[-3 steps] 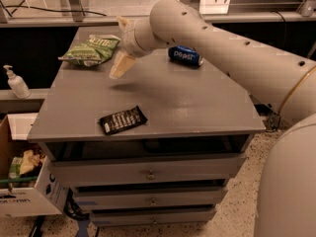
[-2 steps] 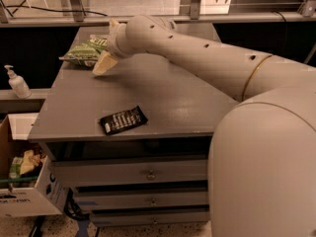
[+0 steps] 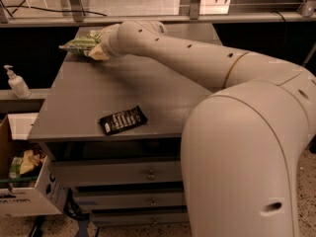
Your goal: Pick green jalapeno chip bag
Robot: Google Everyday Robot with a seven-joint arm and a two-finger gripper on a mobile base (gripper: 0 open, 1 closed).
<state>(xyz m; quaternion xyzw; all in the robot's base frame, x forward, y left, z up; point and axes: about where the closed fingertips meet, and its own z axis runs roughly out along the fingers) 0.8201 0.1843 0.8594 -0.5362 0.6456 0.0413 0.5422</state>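
Note:
The green jalapeno chip bag (image 3: 79, 45) lies at the far left corner of the grey table (image 3: 148, 90), crinkled with white stripes. My gripper (image 3: 98, 52) is at the end of the long beige arm, right at the bag's near right edge and overlapping it. The arm hides the right part of the bag.
A flat black wrapper with white print (image 3: 123, 120) lies near the table's front edge. The arm covers the back right of the table. A soap dispenser (image 3: 16, 83) stands on a shelf to the left. A cardboard box (image 3: 22, 181) sits on the floor at lower left. Drawers (image 3: 148, 174) are under the tabletop.
The gripper has moved left and farther back across the table, from beside the bag to right against it. The arm now hides the blue can.

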